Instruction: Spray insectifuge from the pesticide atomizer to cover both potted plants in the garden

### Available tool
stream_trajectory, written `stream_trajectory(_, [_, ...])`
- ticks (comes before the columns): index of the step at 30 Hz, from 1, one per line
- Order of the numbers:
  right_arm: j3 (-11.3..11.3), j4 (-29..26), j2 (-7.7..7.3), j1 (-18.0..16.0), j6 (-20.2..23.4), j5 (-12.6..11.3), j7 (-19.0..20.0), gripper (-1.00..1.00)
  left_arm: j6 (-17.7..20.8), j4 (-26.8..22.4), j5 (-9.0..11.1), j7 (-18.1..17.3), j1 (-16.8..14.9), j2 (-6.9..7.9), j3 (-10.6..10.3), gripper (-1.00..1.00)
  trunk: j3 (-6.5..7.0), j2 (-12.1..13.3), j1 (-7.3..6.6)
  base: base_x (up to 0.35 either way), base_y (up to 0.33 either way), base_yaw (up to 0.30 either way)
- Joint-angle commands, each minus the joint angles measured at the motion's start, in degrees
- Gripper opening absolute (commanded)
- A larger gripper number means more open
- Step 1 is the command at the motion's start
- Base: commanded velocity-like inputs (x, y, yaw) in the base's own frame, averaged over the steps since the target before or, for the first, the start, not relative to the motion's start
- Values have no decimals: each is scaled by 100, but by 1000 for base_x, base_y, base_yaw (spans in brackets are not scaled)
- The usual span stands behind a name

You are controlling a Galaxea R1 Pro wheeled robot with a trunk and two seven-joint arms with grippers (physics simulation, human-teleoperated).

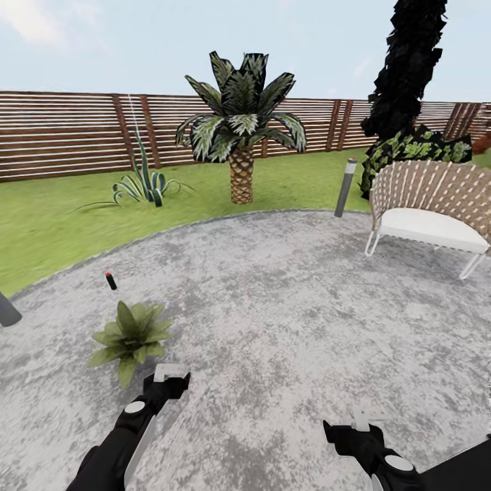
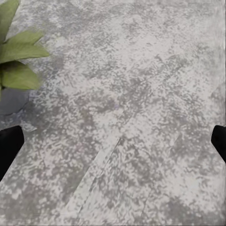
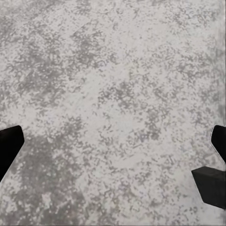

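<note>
Both hands empty over the patio; sprayer in sight beyond the potted plant.

Your left hand (image 1: pixel 170 374) and right hand (image 1: pixel 359 418) hang released above the patio (image 1: pixel 286 307). One potted plant (image 1: pixel 131 335) sits just ahead of your left hand, toward the patio's left edge. Expect the atomizer to be light, rigid, slick plastic: grip its body below the trigger head.

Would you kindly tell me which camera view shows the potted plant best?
The head view: the potted plant appears whole, a green rosette on the patio just ahead of the left gripper. The left wrist view catches a few leaves at its edge.
</note>
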Motion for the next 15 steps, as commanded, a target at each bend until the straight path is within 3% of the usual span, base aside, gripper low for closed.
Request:
stream_trajectory(1, [1, -9, 0, -1, 29, 1, -1, 100, 33, -11, 7, -4, -1, 0, 0, 100, -5, -2, 3, 347, 0, -296])
stream_trajectory(15, [1, -9, 1, 1, 29, 1, -1, 100, 33, -9, 3, -4, -1, 0, 0, 100, -5, -2, 3, 347, 0, -296])
